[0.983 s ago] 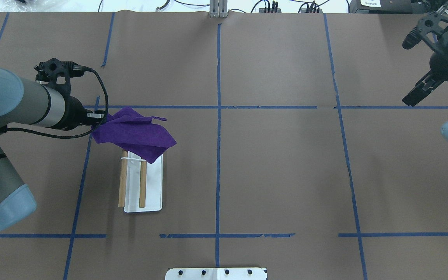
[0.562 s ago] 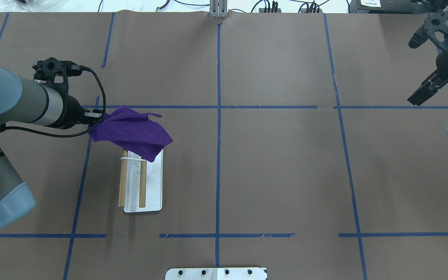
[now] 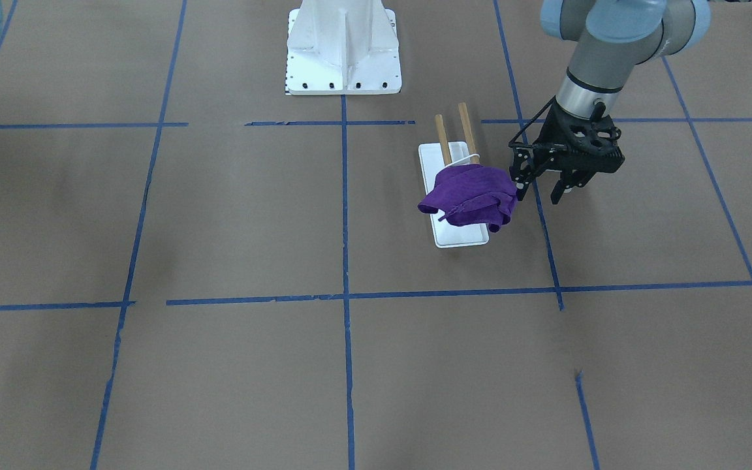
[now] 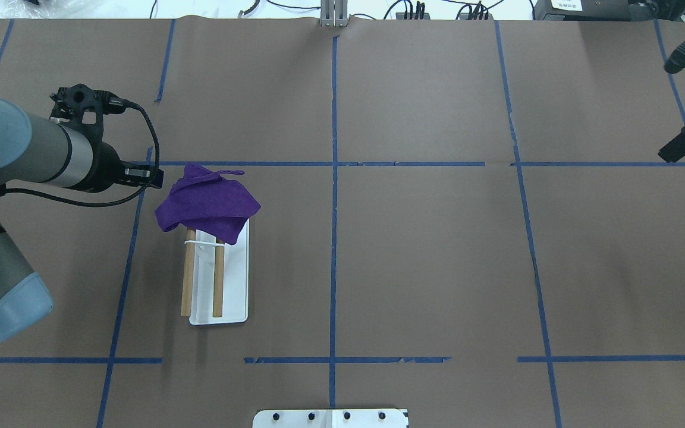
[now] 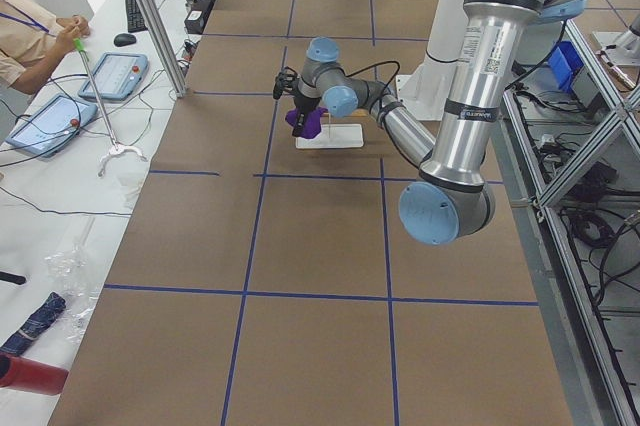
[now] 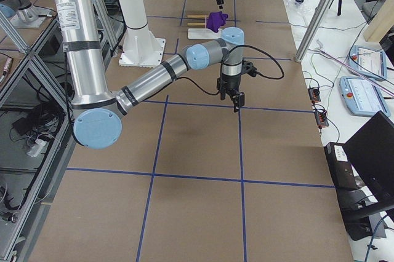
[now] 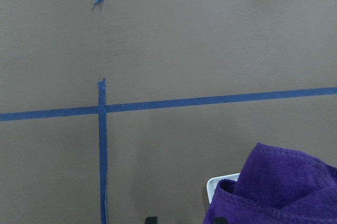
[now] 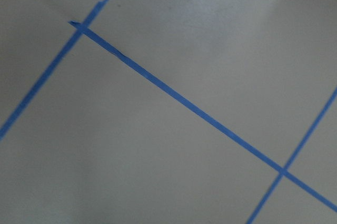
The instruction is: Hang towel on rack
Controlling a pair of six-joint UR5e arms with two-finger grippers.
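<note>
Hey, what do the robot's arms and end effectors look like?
Left arm and right arm: silver-grey tubes, pale blue joint caps. Left end effector and right end effector: black, two-fingered. A black cable loops off the left wrist.

Light falls evenly and diffusely from above, and the table (image 4: 414, 249) shows no glare. Shadows are soft, with a faint one beside the towel (image 4: 209, 202) and pale smudges on the left of the front-facing view. The overhead view's top edge is blown white. The left wrist view is dim. The right wrist view is washed out, and its tape (image 8: 184, 103) is perhaps slightly blurred. In the side views, far things lack detail.
</note>
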